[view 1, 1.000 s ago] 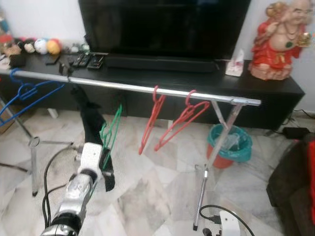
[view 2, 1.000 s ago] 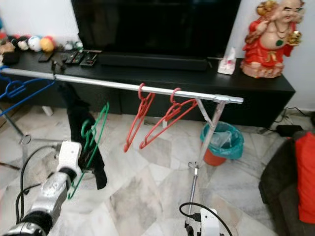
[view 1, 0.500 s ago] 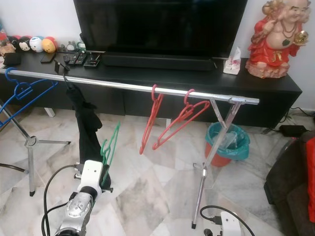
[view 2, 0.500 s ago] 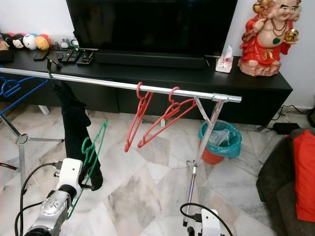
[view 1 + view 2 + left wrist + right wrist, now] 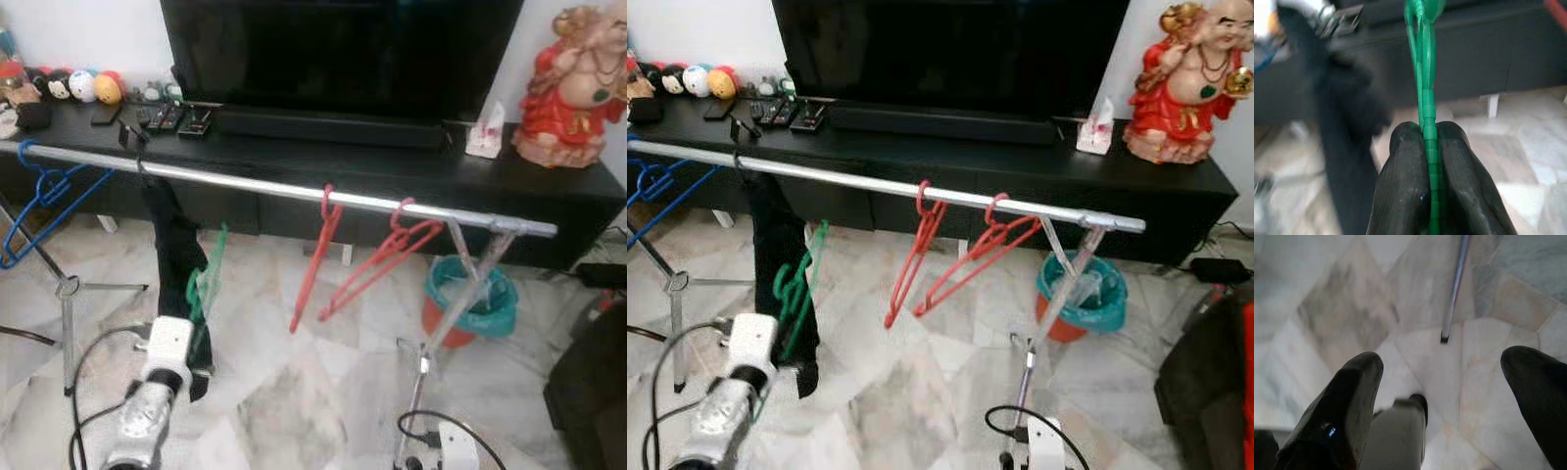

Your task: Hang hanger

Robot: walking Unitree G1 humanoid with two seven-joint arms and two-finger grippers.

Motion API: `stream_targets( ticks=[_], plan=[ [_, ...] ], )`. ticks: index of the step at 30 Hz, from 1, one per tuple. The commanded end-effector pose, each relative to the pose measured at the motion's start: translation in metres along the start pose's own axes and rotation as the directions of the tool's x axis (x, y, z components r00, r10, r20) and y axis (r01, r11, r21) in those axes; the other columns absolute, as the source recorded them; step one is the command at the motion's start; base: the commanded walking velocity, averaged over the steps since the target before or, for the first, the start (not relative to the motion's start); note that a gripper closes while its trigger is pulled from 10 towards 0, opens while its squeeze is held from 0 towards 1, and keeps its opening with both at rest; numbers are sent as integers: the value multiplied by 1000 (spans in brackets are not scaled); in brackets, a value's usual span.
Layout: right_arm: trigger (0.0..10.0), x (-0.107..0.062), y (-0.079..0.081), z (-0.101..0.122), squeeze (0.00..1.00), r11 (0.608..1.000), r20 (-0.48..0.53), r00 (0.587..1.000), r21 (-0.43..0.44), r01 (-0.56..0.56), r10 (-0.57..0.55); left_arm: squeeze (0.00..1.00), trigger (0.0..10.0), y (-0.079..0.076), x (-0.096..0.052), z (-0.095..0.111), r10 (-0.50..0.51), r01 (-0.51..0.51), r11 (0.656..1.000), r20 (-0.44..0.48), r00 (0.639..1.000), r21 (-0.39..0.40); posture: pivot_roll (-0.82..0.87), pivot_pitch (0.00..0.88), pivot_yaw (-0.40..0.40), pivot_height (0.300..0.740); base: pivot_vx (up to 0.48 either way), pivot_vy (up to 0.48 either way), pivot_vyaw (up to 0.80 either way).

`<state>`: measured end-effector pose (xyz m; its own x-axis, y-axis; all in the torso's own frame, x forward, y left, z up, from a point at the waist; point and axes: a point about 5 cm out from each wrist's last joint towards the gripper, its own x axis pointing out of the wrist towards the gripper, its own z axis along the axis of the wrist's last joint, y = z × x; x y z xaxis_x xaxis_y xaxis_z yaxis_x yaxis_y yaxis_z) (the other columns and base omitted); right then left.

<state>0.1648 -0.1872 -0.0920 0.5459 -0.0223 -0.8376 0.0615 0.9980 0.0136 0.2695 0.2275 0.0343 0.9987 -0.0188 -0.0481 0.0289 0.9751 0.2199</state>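
Green hanger (image 5: 795, 284), upright along its long axis, was pinched in the left gripper (image 5: 1429, 147) below and before the rail (image 5: 921, 190); right gripper (image 5: 1449, 396) was spread, idle.

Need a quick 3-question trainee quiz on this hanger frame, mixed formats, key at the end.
1. True or false: the left hand is shut on the green hanger.
2. How many red hangers hang on the rail?
   A. one  B. two  C. four
3. Fill in: the right hand hangs over the floor with its fingers ____.

Key
1. True. The left wrist view shows both fingers pressed against the green bar.
2. B. Two hang side by side near the rail's right end; a blue hanger and a black cloth hang further left.
3. Open. The fingers stand wide apart with nothing between them.
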Motion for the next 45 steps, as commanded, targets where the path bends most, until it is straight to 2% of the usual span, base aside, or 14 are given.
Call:
stream_targets(
  ticks=[1, 10, 18, 27, 33, 45],
  plan=[
    [10000, -2, -9, -5, 0, 1000, -16, 1000, -5, 20, -20, 0, 10000, -16, 7, 15, -39, 40, 999, 72, 997, -11, -151, 0, -23, 740, 480, 0, 0],
    [10000, -2, -10, -6, 0, 1000, -18, 1000, -11, 18, -19, 0, 10000, -25, 9, 38, -49, 50, 999, 128, 991, -10, -149, 0, -23, 740, 480, 0, 0],
    [10000, -2, -9, -6, 0, 1000, -18, 1000, -8, 16, -16, 0, 10000, -27, -1, 44, -60, 65, 997, 131, 990, -30, -152, 0, -19, 740, 150, 0, 0],
    [10000, -2, -9, -5, 0, 1000, -15, 1000, -11, 13, -13, 0, 10000, -27, -10, 34, -75, 78, 996, 57, 996, -52, -146, 0, -20, 740, 0, 0, 0],
    [10000, -2, -8, -4, 0, 1000, -14, 1000, -11, 10, -11, 0, 10000, -32, -6, 32, -153, 153, 984, 9, 988, -86, -148, 0, -16, 740, 0, 0, 0],
    [10000, -1, -6, -5, 0, 1000, -15, 1000, 0, 5, -5, 0, 10000, -35, 4, 25, -224, 216, 971, -78, 971, -101, -153, 0, 0, 740, 0, 0, 0]
  ],
)
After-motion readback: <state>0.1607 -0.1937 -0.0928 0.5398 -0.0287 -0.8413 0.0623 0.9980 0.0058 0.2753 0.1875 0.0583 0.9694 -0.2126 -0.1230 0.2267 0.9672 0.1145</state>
